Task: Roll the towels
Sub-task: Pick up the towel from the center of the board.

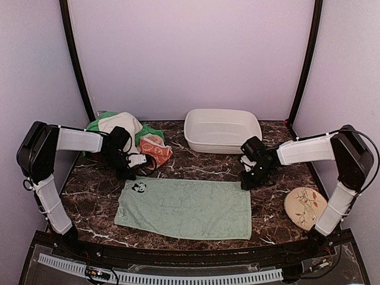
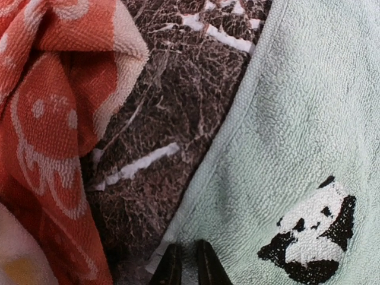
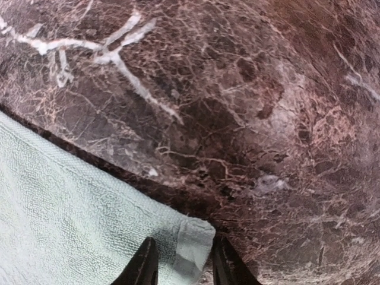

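Note:
A pale sage-green towel (image 1: 184,208) lies flat on the marble table, with a panda print (image 2: 312,237) near its far left corner. My left gripper (image 1: 132,176) is down at that corner, its jaws (image 2: 189,264) still slightly apart, closing on the towel's edge (image 2: 297,119). My right gripper (image 1: 248,183) is at the far right corner. There the fingers (image 3: 184,261) stand apart on either side of the towel's slightly bunched corner (image 3: 193,243). At the back left lie more towels in a pile: cream-white (image 1: 119,123), bright green (image 1: 96,126) and orange patterned (image 1: 155,148) (image 2: 53,119).
A white plastic basin (image 1: 196,116) stands at the back centre, just behind the right gripper. A round cream plate with a floral drawing (image 1: 304,208) sits at the right, near the right arm's base. The orange towel lies close to the left gripper.

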Motion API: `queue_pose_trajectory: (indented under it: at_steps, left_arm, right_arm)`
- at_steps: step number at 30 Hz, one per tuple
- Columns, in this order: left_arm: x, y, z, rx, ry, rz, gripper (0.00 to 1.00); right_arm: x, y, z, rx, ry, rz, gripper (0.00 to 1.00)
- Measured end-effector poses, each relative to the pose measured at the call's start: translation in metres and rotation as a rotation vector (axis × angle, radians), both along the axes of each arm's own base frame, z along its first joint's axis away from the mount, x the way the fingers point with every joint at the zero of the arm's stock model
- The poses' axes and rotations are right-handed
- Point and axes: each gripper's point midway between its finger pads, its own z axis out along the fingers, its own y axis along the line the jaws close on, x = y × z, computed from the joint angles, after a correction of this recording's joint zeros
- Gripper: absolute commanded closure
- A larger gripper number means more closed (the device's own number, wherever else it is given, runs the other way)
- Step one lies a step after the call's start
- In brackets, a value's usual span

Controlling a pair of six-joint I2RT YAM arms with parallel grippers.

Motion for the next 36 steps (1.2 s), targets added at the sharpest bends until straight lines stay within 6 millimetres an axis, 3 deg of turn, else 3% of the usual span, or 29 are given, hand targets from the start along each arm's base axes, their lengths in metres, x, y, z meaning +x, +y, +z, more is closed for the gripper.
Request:
queue_pose_trajectory:
  at_steps: [4,7,17,28,31,36]
  left_arm:
    - [0.000,0.000,0.000,-0.001,-0.002,0.004,1.00]
    - [0.002,-0.001,0.000,-0.004,-0.008,0.008,1.00]
    - [0.004,-0.004,0.011,-0.024,-0.030,0.032,1.00]
    - [0.022,-0.007,0.085,-0.094,-0.234,0.070,1.00]
    - [0.019,-0.001,0.084,-0.080,-0.269,0.073,1.00]
    - [0.005,0.007,0.065,-0.046,-0.237,0.082,1.00]
  right_arm:
    - [-0.001,0.001,0.000,0.015,-0.002,-0.011,0.91]
    - [0.000,0.002,0.002,0.021,-0.006,-0.012,1.00]
    - [0.027,0.014,0.028,0.057,-0.091,-0.021,1.00]
    - [0.049,0.005,0.062,0.047,-0.209,-0.065,1.00]
    - [0.048,-0.001,0.061,0.027,-0.219,-0.077,1.00]
    - [0.040,-0.013,0.048,-0.012,-0.207,-0.104,1.00]
